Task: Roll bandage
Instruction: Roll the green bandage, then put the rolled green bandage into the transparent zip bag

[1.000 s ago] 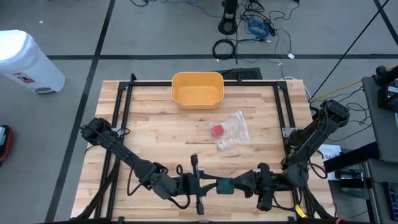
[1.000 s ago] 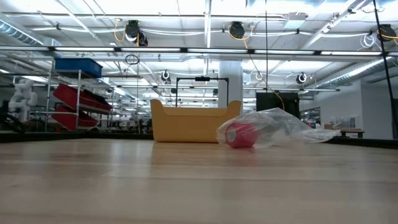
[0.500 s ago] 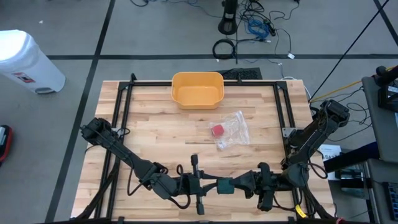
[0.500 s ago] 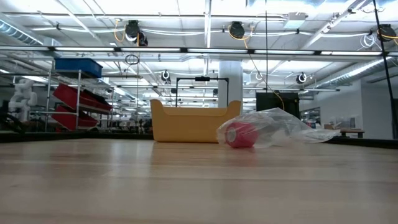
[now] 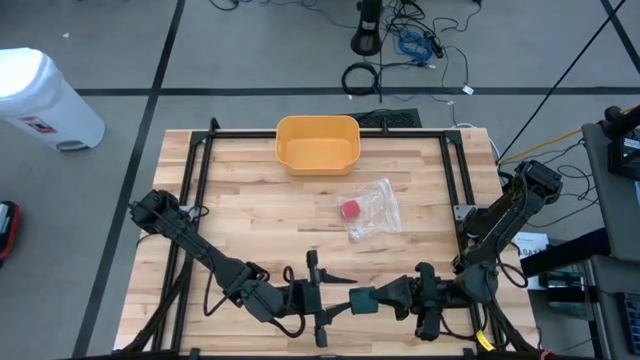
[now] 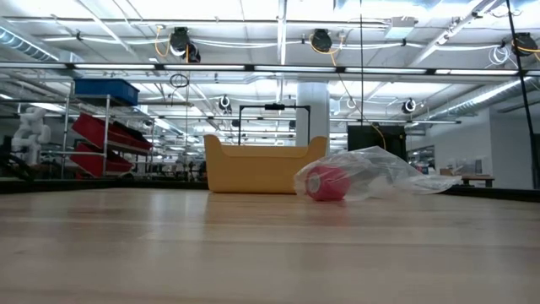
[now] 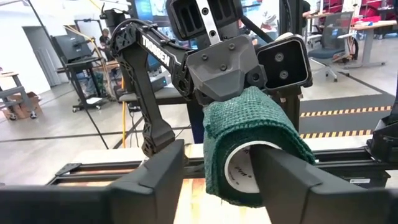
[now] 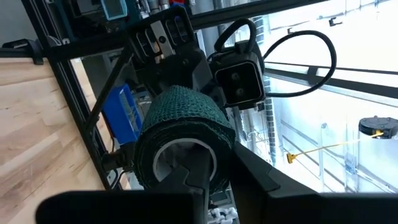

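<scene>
We pinch the green bandage roll (image 8: 180, 134) through its core with our right gripper (image 8: 205, 168), taking it over from the opening fingers (image 7: 283, 177) of our left gripper (image 7: 214, 177).

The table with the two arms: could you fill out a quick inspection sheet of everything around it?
Surface: wooden table, bare planks.
Job's things: green bandage roll held off the near edge.
Clutter: yellow bin; plastic bag with a red item.
Grippers: left gripper open beside the roll; right gripper shut on the roll.
Cables: loose cables on the floor beyond the table.
Surroundings: white container on the floor.
</scene>
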You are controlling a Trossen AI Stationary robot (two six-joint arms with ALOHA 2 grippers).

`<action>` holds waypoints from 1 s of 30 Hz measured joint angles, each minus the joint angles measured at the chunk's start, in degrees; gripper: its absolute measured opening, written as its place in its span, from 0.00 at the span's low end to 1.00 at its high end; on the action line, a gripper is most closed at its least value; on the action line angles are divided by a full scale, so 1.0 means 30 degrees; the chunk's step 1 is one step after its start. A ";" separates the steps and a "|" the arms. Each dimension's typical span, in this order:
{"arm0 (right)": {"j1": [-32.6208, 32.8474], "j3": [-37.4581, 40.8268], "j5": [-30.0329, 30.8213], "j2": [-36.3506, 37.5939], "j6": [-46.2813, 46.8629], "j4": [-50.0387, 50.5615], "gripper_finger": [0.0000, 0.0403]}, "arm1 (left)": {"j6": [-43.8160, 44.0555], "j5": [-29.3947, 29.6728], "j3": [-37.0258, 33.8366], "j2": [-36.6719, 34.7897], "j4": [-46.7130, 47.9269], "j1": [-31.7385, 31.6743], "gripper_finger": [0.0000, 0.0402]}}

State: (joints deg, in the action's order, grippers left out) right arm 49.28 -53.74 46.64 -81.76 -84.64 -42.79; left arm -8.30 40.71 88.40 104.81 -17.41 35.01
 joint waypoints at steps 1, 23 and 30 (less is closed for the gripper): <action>0.0000 0.0000 0.0072 0.0000 0.0022 -0.0007 0.10 | -0.0017 0.0040 0.0000 0.0000 0.0000 0.0015 0.49; 0.3316 0.0007 0.7075 -0.0007 -0.3439 -0.4970 0.10 | -0.4355 1.0686 0.0015 -0.0597 0.2870 0.0460 0.57; 0.4780 -0.0208 0.7373 0.0176 -0.3672 -0.5713 0.10 | -0.3129 0.7376 0.0015 -0.0597 0.5036 -0.1795 0.57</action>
State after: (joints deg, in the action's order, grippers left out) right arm 63.62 -54.36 68.76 -81.23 -95.66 -59.92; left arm -17.69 62.84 88.44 103.02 -2.30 29.62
